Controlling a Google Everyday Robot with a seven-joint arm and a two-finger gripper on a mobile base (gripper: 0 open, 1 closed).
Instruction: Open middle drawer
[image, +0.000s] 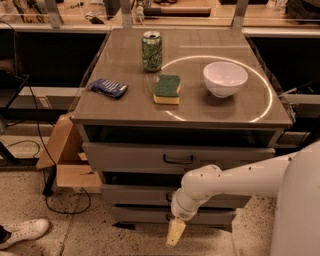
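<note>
Left of the desk (125, 112), a white shoe (25, 232) lies on the floor and an open cardboard box (67, 165) stands against the desk's side. On the desk top, in order: a blue packet (107, 88), a green drink can (151, 51), a green-and-yellow sponge (167, 89) and a white bowl (225, 78). None bears on the task.

The middle drawer (132, 194) is the second of three fronts, under the wide top drawer (125, 156) and above the narrow bottom drawer (135, 215). Its front sits roughly in line with its neighbours, so it is judged not yet pulled out. The white arm (240, 177) partly masks its loop handle (169, 197).

The tool (173, 236) hangs tip-down below that handle, at bottom-drawer height (no contact visible). Whether it is spread or pressed together cannot be told.

No progress is visible. Outstanding: bring the tool to the handle, take hold, pull outward.
</note>
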